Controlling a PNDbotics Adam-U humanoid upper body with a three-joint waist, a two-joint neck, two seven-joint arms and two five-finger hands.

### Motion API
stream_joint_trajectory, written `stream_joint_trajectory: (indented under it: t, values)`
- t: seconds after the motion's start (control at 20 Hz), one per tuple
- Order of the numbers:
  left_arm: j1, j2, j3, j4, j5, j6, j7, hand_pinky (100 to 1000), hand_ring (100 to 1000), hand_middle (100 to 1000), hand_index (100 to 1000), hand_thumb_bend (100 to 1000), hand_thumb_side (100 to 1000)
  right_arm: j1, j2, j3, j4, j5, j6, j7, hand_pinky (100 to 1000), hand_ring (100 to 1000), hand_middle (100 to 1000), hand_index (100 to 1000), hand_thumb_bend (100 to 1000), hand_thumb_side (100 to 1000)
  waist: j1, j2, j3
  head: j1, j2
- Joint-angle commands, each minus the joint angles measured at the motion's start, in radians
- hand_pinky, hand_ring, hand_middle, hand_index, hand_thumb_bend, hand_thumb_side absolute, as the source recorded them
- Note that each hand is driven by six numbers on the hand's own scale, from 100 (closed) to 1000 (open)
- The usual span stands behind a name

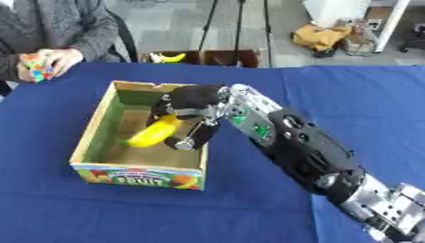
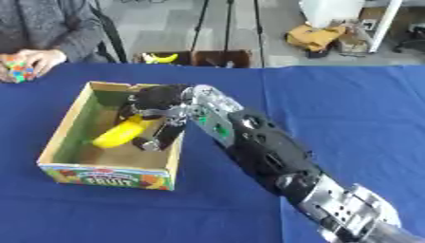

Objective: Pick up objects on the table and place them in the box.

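At centre-left of the frame stands an open cardboard box with a green inner lining and a colourful fruit label on its front wall, set on a blue tablecloth. The robot's right hand reaches in over the box's right wall from the lower right, its fingers curled round a yellow banana. The banana hangs tilted inside the box, low end near the floor, apparently so that it can be let go without dropping far. The left hand shows in neither view.
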Motion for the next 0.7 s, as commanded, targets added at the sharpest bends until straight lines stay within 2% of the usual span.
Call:
stream_joint_trajectory:
  t: [0.05,0.1,0.25,0.3,0.4,0.7]
  values:
    - [-0.015,0.003,-0.001,-0.022,0.007,0.002,-0.005,578,575,592,752,137,1000,-0.022,0.011,0.007,0.009,0.017,-0.02,0.009,806,695,664,753,100,222,0.002,-0.01,0.003,-0.006,-0.003]
    - [-0.016,0.003,-0.002,-0.022,0.008,0.002,-0.006,578,574,592,752,138,1000,-0.022,0.015,0.009,0.013,0.021,-0.025,0.012,815,741,729,805,100,229,0.001,-0.009,0.003,-0.005,-0.004]
    - [-0.019,0.001,-0.003,-0.022,0.008,0.005,-0.007,578,574,592,752,138,1000,-0.023,0.021,0.013,0.012,0.031,-0.039,0.013,845,816,828,873,100,243,-0.001,-0.008,0.003,-0.004,-0.007]
    - [-0.02,0.001,-0.003,-0.022,0.008,0.005,-0.008,578,574,592,752,138,1000,-0.024,0.022,0.014,0.007,0.034,-0.043,0.01,860,846,863,892,100,324,-0.001,-0.008,0.003,-0.003,-0.008]
    - [-0.021,0.0,-0.003,-0.022,0.009,0.006,-0.008,578,574,592,752,139,1000,-0.023,0.021,0.018,-0.004,0.038,-0.05,0.003,866,867,887,906,100,374,-0.002,-0.008,0.002,-0.002,-0.009]
    - [-0.021,0.0,-0.003,-0.021,0.008,0.008,-0.009,577,574,592,752,139,1000,-0.02,0.016,0.023,-0.023,0.043,-0.056,-0.019,881,896,926,933,100,438,-0.003,-0.007,-0.004,-0.003,-0.01]
